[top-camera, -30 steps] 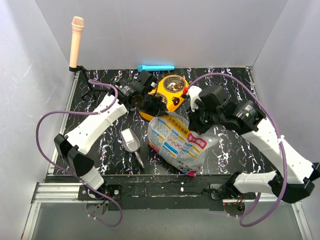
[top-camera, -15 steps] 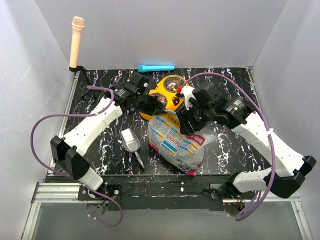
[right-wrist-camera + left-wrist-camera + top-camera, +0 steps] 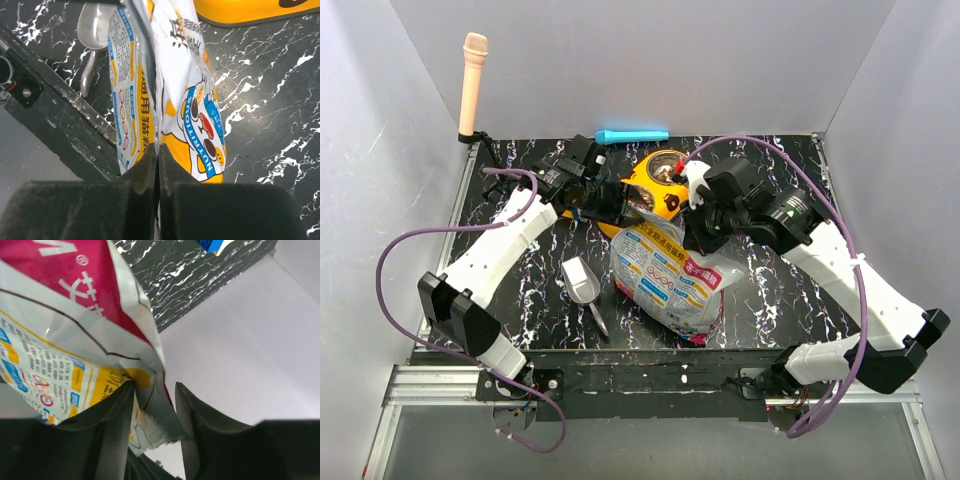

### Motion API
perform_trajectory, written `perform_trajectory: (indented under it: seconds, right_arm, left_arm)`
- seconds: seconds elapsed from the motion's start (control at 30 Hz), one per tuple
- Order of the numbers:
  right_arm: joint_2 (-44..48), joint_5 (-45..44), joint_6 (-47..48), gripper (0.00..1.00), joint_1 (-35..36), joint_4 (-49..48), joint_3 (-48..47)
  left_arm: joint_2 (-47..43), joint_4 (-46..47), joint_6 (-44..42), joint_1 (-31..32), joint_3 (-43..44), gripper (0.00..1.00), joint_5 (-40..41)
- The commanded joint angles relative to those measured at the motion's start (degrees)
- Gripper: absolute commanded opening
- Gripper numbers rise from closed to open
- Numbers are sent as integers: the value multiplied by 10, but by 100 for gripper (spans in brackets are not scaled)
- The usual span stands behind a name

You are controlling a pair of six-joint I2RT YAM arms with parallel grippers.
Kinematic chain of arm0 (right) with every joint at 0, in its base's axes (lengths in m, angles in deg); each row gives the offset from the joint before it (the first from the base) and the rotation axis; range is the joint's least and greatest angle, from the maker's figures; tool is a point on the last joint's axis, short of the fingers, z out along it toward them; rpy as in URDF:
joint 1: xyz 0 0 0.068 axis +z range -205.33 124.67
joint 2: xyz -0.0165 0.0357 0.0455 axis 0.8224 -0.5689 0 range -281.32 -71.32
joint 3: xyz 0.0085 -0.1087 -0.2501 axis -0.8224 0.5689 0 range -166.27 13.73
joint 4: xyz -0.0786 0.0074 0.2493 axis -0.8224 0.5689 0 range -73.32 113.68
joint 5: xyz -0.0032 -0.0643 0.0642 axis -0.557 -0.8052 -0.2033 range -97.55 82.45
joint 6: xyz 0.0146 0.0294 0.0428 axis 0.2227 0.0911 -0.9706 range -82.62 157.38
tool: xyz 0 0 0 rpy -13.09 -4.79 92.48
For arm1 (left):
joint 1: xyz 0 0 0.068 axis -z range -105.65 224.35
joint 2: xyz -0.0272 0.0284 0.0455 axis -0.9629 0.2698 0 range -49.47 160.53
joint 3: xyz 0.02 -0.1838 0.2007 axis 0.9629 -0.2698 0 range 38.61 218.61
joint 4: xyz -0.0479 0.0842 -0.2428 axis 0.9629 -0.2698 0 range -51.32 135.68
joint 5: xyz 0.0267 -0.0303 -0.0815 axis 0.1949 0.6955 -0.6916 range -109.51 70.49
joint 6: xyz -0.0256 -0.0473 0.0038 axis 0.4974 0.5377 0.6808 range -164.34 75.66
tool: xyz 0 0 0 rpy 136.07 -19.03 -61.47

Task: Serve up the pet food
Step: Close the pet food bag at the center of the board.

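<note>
The left arm (image 3: 505, 245) reaches from the bench's near left corner toward its far middle. The left tool (image 3: 154, 386) has its fingers a little apart, with an edge of the foil bag (image 3: 670, 285) between them. The right arm (image 3: 840, 270) arches in from the near right corner, and the right tool (image 3: 158, 147) is clamped tight on the bag's edge.
</note>
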Motion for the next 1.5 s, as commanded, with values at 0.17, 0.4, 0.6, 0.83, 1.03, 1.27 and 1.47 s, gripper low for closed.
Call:
perform_trajectory:
  seconds: [0.17,0.4,0.6,0.83,1.03,1.27,1.47]
  right_arm:
    - [12,37,16,1,-1,-35,-32]
    - [-12,-3,38,1,8,-10,-72]
    - [-14,-77,59,1,26,-7,-93]
    - [-15,-112,73,1,54,-9,-95]
    - [-6,-138,91,1,73,-16,-80]
    - [18,-118,93,1,72,-37,-49]
    - [16,-114,95,1,72,-37,-58]
  left_arm:
    - [-58,57,96,75,-15,60,16]
    - [-6,-20,139,103,56,56,12]
    - [8,-143,191,104,86,42,24]
    - [49,-187,191,103,143,29,37]
    - [51,-158,127,78,151,0,89]
    - [96,-226,46,36,258,9,99]
    - [43,-186,75,28,158,60,75]
